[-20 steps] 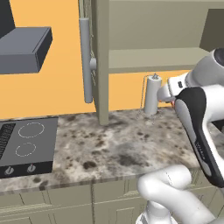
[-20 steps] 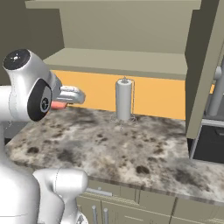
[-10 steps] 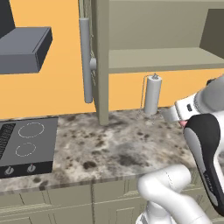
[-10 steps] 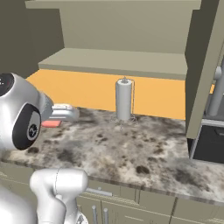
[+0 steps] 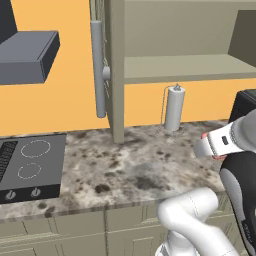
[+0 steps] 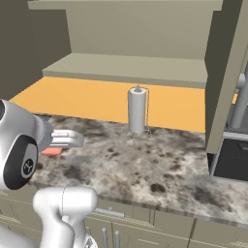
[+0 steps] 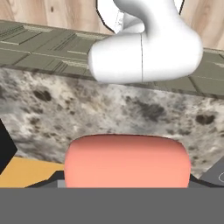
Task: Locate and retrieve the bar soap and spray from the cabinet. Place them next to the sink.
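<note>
A grey-white paper towel roll (image 5: 174,108) is standing upright on its wire stand at the back of the speckled stone tabletop (image 5: 130,165), under the open beige-olive cabinet (image 5: 185,65), whose plain inner shelf is lying bare. The cabinet door is swinging out toward the stovetop (image 5: 30,165), its long grey bar handle (image 5: 98,70) hanging beside the edge. A grey range hood (image 5: 27,57) is jutting from the orange wall.

The hand (image 6: 54,146) is reaching out low over the tabletop, well apart from the paper towel roll, and is holding the bar soap (image 7: 127,161) (a salmon-pink block with rounded edges, showing as a slim pink sliver beneath the hand in both base views). In the hand view the soap is sitting broad and flat between the fingers, its smooth face looking across the stone toward the robot's own body.
</note>
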Available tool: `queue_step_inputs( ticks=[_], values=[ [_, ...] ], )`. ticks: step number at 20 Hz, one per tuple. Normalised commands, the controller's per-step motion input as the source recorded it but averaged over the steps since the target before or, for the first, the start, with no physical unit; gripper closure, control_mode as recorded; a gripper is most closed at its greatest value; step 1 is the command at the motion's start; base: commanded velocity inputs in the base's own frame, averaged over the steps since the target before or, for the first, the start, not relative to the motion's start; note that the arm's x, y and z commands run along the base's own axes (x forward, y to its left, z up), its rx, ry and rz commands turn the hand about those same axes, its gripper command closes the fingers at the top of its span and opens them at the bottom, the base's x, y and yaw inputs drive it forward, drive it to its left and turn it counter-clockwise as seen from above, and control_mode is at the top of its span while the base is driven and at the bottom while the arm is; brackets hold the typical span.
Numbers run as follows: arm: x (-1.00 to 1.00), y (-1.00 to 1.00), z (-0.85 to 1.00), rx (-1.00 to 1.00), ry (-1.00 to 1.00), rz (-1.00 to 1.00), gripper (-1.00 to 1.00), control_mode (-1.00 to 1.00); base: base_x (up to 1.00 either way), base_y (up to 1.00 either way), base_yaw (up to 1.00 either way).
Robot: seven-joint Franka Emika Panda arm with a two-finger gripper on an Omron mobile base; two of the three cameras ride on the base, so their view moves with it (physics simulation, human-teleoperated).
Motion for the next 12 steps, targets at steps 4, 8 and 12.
queue_step_inputs(
  ticks=[4, 8, 12],
  values=[
    [0.00, 0.00, 0.00, 0.00, 0.00, 0.00, 1.00, -1.00, 0.00, 0.00, 0.00],
    [0.00, 0.00, 0.00, 0.00, 0.00, 0.00, 1.00, 1.00, -0.09, -0.03, -0.01],
    [0.00, 0.00, 0.00, 0.00, 0.00, 0.00, 1.00, 1.00, -0.55, -0.09, -0.03]
  ],
)
